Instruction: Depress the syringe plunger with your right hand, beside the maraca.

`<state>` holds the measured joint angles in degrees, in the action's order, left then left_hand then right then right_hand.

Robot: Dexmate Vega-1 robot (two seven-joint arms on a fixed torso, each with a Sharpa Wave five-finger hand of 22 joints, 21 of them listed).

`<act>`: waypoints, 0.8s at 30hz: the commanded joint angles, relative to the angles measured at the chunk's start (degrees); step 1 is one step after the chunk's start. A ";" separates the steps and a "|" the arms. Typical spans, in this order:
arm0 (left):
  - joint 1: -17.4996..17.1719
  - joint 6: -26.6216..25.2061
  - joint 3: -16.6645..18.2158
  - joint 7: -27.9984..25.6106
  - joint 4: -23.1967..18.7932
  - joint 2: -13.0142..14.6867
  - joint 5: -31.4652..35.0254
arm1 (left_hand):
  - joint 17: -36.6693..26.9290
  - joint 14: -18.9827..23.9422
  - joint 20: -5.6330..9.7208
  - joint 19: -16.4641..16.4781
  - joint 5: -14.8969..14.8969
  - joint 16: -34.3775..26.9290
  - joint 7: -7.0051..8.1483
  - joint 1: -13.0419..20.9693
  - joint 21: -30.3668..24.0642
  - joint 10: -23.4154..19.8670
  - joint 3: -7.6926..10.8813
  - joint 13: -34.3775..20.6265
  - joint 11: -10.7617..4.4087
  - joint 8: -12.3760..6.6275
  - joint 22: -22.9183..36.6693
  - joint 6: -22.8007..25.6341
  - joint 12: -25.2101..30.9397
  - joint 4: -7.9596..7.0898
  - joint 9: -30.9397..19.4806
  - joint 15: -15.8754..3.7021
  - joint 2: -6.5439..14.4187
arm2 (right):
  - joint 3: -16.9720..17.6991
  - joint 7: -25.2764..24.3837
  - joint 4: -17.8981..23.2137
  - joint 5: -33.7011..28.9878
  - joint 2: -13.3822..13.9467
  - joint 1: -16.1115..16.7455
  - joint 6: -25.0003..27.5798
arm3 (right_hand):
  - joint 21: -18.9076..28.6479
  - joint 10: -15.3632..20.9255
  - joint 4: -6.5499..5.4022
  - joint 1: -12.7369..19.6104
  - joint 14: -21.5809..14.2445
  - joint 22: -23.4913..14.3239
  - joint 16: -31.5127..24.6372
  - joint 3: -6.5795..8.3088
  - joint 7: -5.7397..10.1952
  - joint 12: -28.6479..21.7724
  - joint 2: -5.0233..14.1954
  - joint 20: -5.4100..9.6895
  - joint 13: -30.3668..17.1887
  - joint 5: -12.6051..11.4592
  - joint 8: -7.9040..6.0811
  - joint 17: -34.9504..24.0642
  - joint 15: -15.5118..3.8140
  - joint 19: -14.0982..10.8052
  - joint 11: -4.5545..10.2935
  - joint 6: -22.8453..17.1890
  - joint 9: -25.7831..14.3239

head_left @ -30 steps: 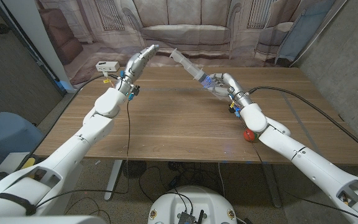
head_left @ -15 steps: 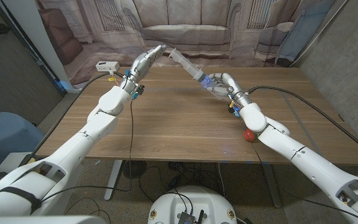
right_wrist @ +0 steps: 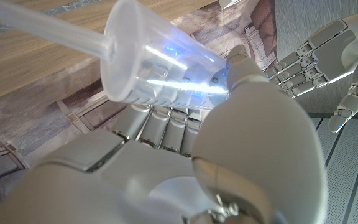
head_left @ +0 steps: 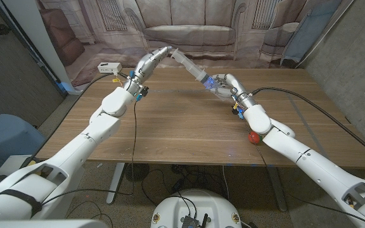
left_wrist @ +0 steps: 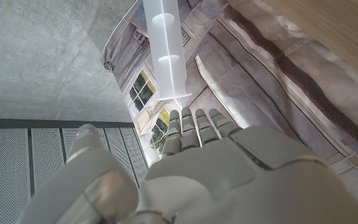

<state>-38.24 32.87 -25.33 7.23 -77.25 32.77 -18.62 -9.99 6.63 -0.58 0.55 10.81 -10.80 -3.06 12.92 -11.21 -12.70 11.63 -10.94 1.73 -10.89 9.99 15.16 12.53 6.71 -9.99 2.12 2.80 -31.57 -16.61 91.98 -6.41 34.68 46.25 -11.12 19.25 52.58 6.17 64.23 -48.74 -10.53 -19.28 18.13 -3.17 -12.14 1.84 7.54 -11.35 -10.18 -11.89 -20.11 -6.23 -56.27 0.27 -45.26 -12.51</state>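
Syringe (head_left: 192,68) sits clamped by its barrel in my right robot hand (head_left: 224,85), raised over the bench (head_left: 182,120) far edge, with the plunger undepressed and my left robot hand (head_left: 149,61) empty and fingers extended by its tip, so next I judge I need a thumb on the plunger end.

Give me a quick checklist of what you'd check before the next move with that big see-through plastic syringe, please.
1. Right hand grips the clear plastic syringe by its barrel: ok.
2. Syringe is lifted off the wooden table, tilted toward the left hand: ok.
3. Left hand's fingertips touch the plunger end: cannot tell; they are close to it.
4. Left hand holds nothing, fingers extended: ok.
5. Small red maraca lies on the table by the right forearm, apart from the syringe: ok.
6. Plunger pushed in: cannot tell.
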 commanded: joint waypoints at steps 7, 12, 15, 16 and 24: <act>0.47 -0.42 -1.43 -0.70 -0.29 0.25 3.36 | -0.17 -0.25 -0.35 -0.63 -0.11 0.28 0.10 0.86 0.17 0.02 0.40 -0.15 -0.57 -0.29 0.18 0.74 -0.30 0.24 -0.20 -0.49 0.63 | 0.30 -0.07 -0.43 0.43 -0.13 0.23 -0.92 | 0.36 0.45 -5.93 -1.21 -0.38 -0.28 0.27 6.18 5.53 -0.25 8.87 -0.37 -0.14 -0.26 -0.37 -0.31 -2.09 -0.09 -0.05 -7.02 -0.02; 0.45 -0.57 -1.57 -0.62 -0.57 0.36 3.48 | -0.17 -0.33 -0.49 -0.72 -0.11 0.30 0.04 0.92 0.19 0.10 0.45 -0.15 -0.53 -0.15 0.18 0.52 -0.35 0.24 -0.20 -0.51 0.73 | 0.14 0.22 -0.72 0.53 -0.28 0.02 -1.16 | 0.42 0.50 -5.91 -1.21 -0.46 -0.29 0.33 6.22 5.59 -0.24 8.83 -0.36 -0.15 -0.25 -0.38 -0.34 -2.12 -0.06 0.08 -7.07 -0.04; 0.39 -0.59 -1.62 -0.55 -0.77 0.46 3.52 | -0.17 -0.36 -0.58 -0.74 -0.12 0.30 0.01 0.96 0.18 0.04 0.48 -0.15 -0.68 -0.12 0.18 0.51 -0.33 0.24 -0.20 -0.57 0.78 | 0.05 0.28 -0.85 0.51 -0.38 -0.06 -1.39 | 0.47 0.59 -5.88 -1.19 -0.43 -0.29 0.41 6.27 5.57 -0.24 8.85 -0.36 -0.17 -0.25 -0.36 -0.40 -2.12 -0.01 -0.03 -7.05 -0.06; 0.31 -0.61 -1.62 -0.55 -0.92 0.50 3.53 | -0.17 -0.30 -0.59 -0.75 -0.12 0.27 -0.02 0.98 0.18 0.04 0.49 -0.15 -0.76 -0.11 0.18 0.51 -0.34 0.25 -0.20 -0.58 0.80 | 0.02 0.27 -0.89 0.50 -0.43 -0.08 -1.44 | 0.45 0.46 -5.88 -1.22 -0.40 -0.29 0.43 6.24 5.59 -0.18 8.80 -0.34 -0.17 -0.24 -0.33 -0.41 -2.14 0.07 0.01 -6.99 -0.06; 0.02 -1.25 -1.66 -0.55 -1.93 0.95 3.75 | -0.17 -0.35 -0.75 -0.83 -0.14 0.27 -0.08 1.05 0.18 0.00 0.54 -0.16 -0.90 -0.09 0.18 0.59 -0.34 0.26 -0.20 -0.62 0.88 | -0.29 0.72 -1.12 0.61 -0.65 -0.22 -1.62 | 0.56 0.48 -5.89 -1.25 -0.46 -0.30 0.44 6.25 5.60 -0.15 8.86 -0.37 -0.19 -0.24 -0.33 -0.61 -1.96 0.11 -0.05 -7.05 -0.09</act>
<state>-37.94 32.43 -26.73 6.47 -78.11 33.24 -15.55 -9.99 6.33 -1.04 0.10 10.81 -10.57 -2.75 13.60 -10.93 -12.67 11.89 -10.82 1.30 -11.03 9.99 15.44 12.08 6.96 -10.00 1.82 3.48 -31.39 -16.39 91.34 -5.93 34.44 46.40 -12.30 19.52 52.58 6.16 64.24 -48.91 -10.53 -19.06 18.12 -3.17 -11.89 1.84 7.53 -11.32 -9.98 -11.89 -20.58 -6.03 -56.26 0.29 -45.26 -12.48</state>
